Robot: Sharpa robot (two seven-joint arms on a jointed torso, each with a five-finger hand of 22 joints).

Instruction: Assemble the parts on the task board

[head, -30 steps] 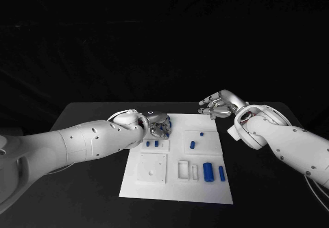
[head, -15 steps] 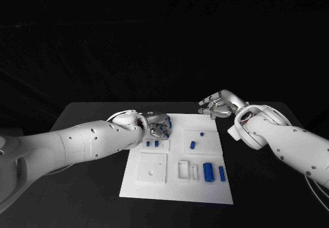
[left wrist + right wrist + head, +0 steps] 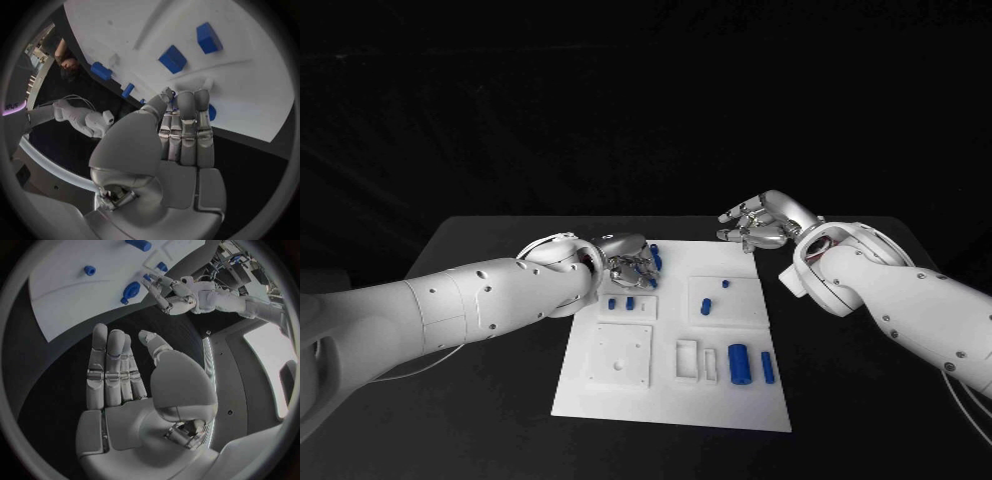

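Blue part (image 3: pixel 656 257) lies at the white task board's (image 3: pixel 668 400) far-left corner, long axis running near to far. Our left hand (image 3: pixel 626 262) touches it, grip uncertain. Our right hand (image 3: pixel 759 224) hovers open beyond the far-right corner.

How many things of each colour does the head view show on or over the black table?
Small blue parts: 8
Flat white task board: 1
Silver many-fingered hands: 2
Total: 11
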